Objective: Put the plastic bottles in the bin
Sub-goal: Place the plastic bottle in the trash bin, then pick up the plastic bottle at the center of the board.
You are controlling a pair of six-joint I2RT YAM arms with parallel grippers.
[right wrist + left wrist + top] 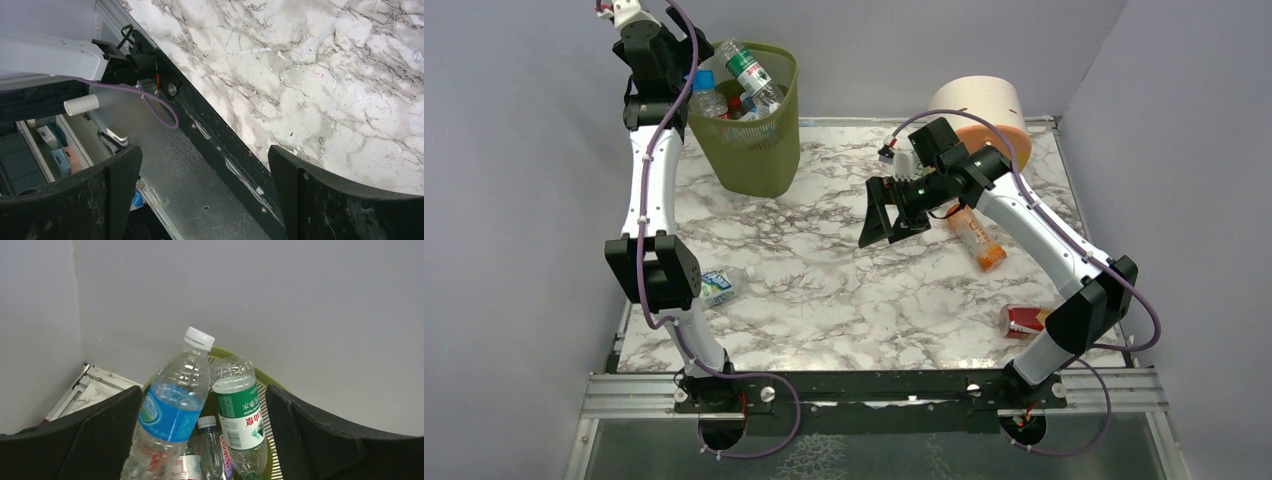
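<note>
The olive-green mesh bin stands at the back left and holds several plastic bottles. Among them are a green-labelled one and a blue-labelled one. My left gripper hovers at the bin's left rim. In the left wrist view it is open, and the blue-labelled bottle and green-labelled bottle lean in the bin beyond its fingers. My right gripper is open and empty above mid-table. An orange-filled bottle, a red can and a blue-green-labelled bottle lie on the table.
A cream cylinder with an orange face lies at the back right, behind the right arm. The left arm's elbow stands just beside the blue-green-labelled bottle. Grey walls close in the table on three sides. The metal base rail runs along the near edge.
</note>
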